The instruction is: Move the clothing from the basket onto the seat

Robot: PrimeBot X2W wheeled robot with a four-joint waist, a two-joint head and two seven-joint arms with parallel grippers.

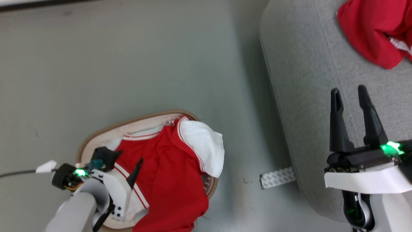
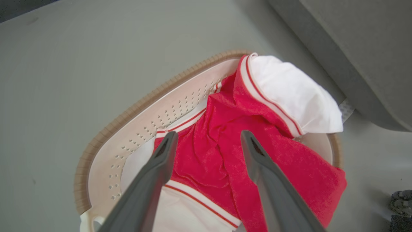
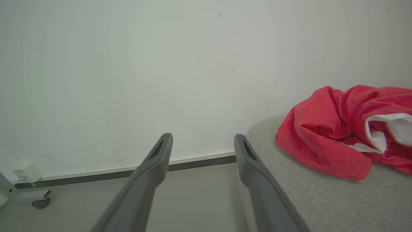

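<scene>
A red garment with white sleeves, part of the clothing (image 1: 170, 167), fills the cream basket (image 1: 96, 138) on the floor, one sleeve draped over the rim. My left gripper (image 1: 130, 157) hovers open just above it. In the left wrist view the left gripper (image 2: 209, 133) straddles folds of the clothing (image 2: 222, 112) inside the basket (image 2: 145, 116), holding nothing. Another red garment (image 1: 370, 29) lies bunched on the grey seat (image 1: 305, 80). My right gripper (image 1: 348, 89) stands open and empty over the seat's front part. The right gripper (image 3: 203, 136) points past the seat (image 3: 322, 199) edge, with the red garment (image 3: 322, 141) to its right.
Grey floor (image 1: 128, 58) separates the basket and the seat. A patterned grey strip (image 1: 276, 177) lies on the floor at the seat's base. A cable (image 1: 16, 174) runs off left. A pale wall (image 3: 161, 64) with a dark baseboard and a caster (image 3: 40, 203) stand beyond.
</scene>
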